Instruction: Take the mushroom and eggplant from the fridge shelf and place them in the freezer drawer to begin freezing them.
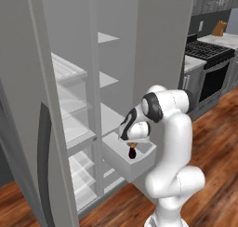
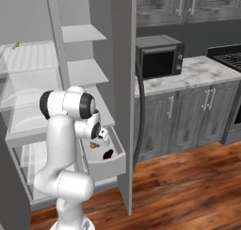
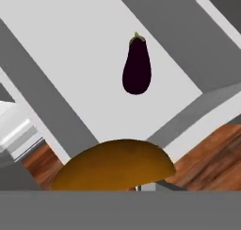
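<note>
In the left base view the gripper (image 1: pixel 133 146) hangs over the open drawer (image 1: pixel 139 168), with a tan speck, the mushroom (image 1: pixel 133 145), at its tip and the dark eggplant (image 1: pixel 132 153) lying on the drawer floor just below. In the right base view the mushroom (image 2: pixel 93 145) shows orange under the hand, beside the eggplant (image 2: pixel 108 154) inside the drawer (image 2: pixel 108 170). In the hand view the mushroom (image 3: pixel 115 165) sits right at the fingertips, so the jaws look pinched shut on it; the eggplant (image 3: pixel 136 69) rests on the drawer floor (image 3: pixel 70 50) well beyond. Both pieces look light; the mushroom probably soft and easily bruised, best held lightly across its cap, the glossy eggplant likely slippery.
</note>
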Controlling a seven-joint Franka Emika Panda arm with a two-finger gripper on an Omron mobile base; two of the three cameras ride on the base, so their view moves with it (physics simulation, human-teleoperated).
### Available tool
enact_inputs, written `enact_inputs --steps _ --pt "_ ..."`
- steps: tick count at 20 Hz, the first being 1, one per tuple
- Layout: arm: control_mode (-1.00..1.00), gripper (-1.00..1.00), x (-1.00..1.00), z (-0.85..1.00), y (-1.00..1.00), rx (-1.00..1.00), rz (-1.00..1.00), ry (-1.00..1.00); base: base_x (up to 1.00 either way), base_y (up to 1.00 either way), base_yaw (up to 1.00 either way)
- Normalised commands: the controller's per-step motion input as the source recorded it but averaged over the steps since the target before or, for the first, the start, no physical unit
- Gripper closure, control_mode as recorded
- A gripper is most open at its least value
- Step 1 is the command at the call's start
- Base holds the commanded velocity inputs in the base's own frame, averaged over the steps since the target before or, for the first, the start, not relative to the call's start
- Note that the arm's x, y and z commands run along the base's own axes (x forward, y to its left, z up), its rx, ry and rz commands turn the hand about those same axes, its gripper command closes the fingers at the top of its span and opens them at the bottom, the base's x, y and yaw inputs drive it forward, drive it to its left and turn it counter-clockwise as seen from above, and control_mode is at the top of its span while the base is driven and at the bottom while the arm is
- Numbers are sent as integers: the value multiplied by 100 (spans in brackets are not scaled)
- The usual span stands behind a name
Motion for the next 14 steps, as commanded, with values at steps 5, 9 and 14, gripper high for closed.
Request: enact_inputs --steps 5,9,14 --pt "-100 100 43 -48 0 0 0 3 0 0 0" --pt "-100 100 36 -54 0 0 0 4 0 0 0" --pt "-100 -100 34 -50 1 0 0 4 0 0 0"
